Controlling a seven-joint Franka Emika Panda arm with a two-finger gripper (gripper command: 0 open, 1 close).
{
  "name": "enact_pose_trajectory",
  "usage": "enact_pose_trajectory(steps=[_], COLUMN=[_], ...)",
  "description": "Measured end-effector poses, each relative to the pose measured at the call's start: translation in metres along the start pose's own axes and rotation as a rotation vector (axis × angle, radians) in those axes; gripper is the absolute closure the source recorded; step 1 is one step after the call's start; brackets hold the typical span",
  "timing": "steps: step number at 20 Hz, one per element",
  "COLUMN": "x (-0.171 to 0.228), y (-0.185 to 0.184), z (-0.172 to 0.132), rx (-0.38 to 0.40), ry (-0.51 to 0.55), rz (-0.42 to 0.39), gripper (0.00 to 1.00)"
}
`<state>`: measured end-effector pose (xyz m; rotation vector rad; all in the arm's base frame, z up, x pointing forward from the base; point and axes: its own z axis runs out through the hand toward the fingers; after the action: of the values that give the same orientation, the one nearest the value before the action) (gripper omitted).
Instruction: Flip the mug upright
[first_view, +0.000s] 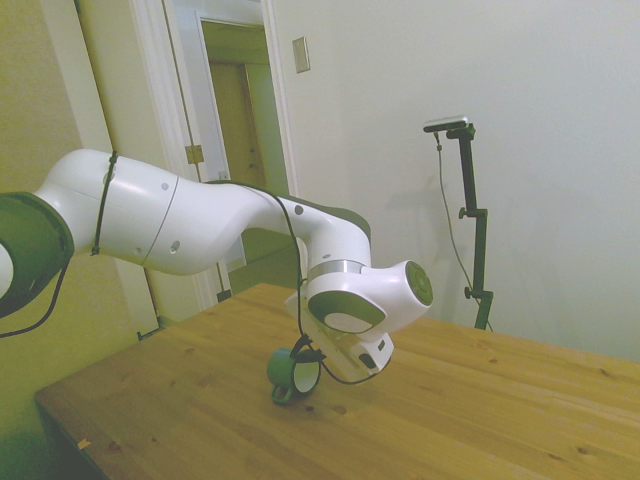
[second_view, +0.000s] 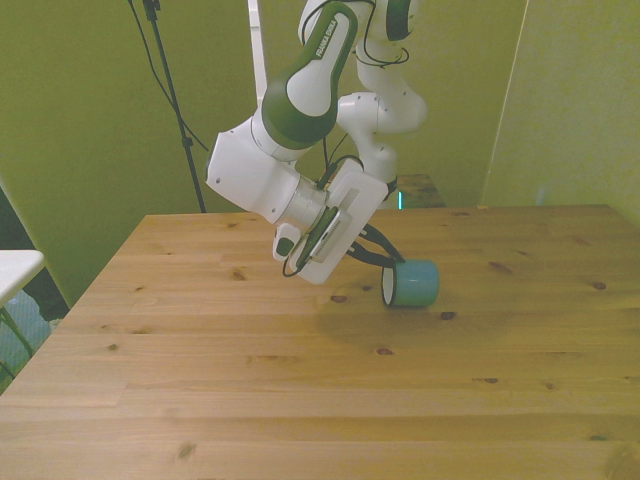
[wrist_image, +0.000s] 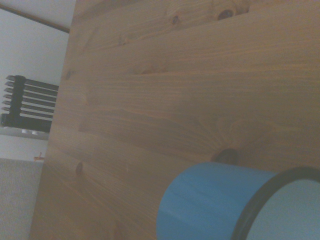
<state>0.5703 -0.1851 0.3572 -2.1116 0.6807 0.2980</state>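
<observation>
The mug lies sideways mid-counter: light, rigid, slick enamel (rim seems best). The hand appears closed on its rim.

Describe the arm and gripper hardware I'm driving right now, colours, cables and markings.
The arm has glossy white rounded shells with dark green joint sections, one bearing white lettering too small to read. Black cables run along the links, strapped on. The gripper has thin dark fingers below a white boxy hand.
</observation>
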Motion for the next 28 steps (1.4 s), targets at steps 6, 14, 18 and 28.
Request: enact_pose_trajectory(steps=[6, 14, 18, 28], x=[-0.002, -0.054, -0.106, -0.138], y=[-0.006, -0.051, -0.063, -0.057], z=[-0.003, -0.061, -0.079, -0.046], rx=[0.001, -0.059, -0.191, -0.58], ry=[-0.003, 0.159, 0.343, 0.722], rz=[-0.02, -0.122, -0.152, -0.085], gripper=[1.0, 1.0, 1.0, 1.0])
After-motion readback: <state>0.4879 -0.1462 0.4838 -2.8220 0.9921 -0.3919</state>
